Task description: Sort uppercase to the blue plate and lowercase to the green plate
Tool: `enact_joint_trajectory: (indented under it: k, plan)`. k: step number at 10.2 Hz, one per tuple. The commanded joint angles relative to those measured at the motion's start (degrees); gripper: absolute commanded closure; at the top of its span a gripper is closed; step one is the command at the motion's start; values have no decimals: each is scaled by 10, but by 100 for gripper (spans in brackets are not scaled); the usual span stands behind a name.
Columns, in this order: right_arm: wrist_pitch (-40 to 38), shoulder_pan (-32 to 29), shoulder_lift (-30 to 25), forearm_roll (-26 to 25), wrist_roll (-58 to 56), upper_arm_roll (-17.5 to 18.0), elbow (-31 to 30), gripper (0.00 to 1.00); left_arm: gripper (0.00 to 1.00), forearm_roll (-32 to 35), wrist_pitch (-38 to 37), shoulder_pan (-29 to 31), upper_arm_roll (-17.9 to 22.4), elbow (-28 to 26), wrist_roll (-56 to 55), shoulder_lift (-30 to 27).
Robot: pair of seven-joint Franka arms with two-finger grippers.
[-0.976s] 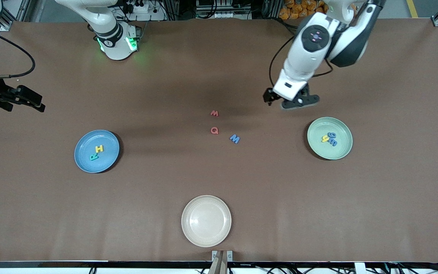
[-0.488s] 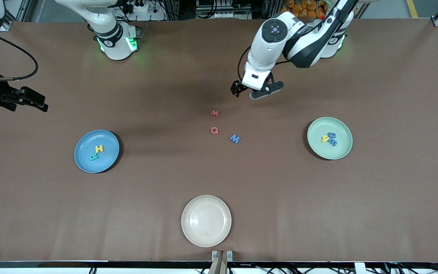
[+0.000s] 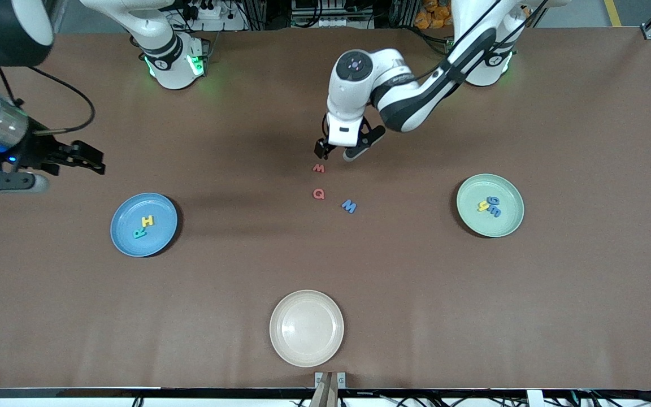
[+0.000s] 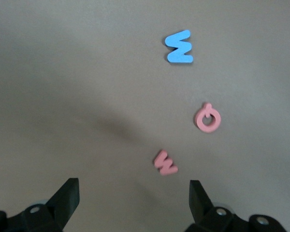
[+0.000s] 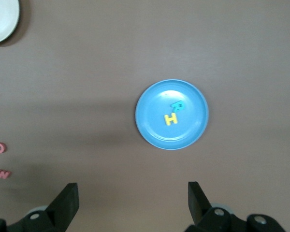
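The small red w (image 3: 319, 168), the red Q (image 3: 318, 194) and the blue W/M (image 3: 349, 206) lie mid-table. My left gripper (image 3: 337, 151) is open and empty, low over the table just beside the small red w. In the left wrist view the small red w (image 4: 165, 163) lies close to the open left gripper (image 4: 133, 188), with the Q (image 4: 208, 117) and blue W/M (image 4: 179, 47) farther off. The blue plate (image 3: 159, 234) holds the teal R (image 3: 139, 232) and yellow H (image 3: 148, 221). The green plate (image 3: 472, 198) holds the blue g (image 3: 493, 200), yellow s (image 3: 482, 206) and blue m (image 3: 495, 212). My right gripper (image 3: 91, 158) is open and empty, up beside the blue plate (image 5: 147, 123).
A cream-beige plate (image 3: 289, 308) sits empty near the table's front edge; it also shows in the right wrist view (image 5: 2, 19). The right gripper (image 5: 133, 191) looks down on bare table beside the blue plate.
My left arm has swung from beside the green plate to the table's middle and come down beside the small red w. My right gripper has shifted a little toward the middle.
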Motion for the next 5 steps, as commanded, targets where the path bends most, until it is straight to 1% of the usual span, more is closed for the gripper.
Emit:
enact_joint_trajectory:
  k: [1,3,4,5]
  plan:
    - [13,20,18,-1,41,16,1,0,1,18,-6,-43,48,40,-23,30]
    - [34,47,37,-1,86,28,1,0,1,11,-6,-37,54,54,-22,43]
    - [45,60,47,-1,113,34,1,0,1,-20,-5,-65,91,62,-18,44]
    - [57,67,59,-1,139,46,1,1,1,-71,-4,-122,152,80,-17,47]
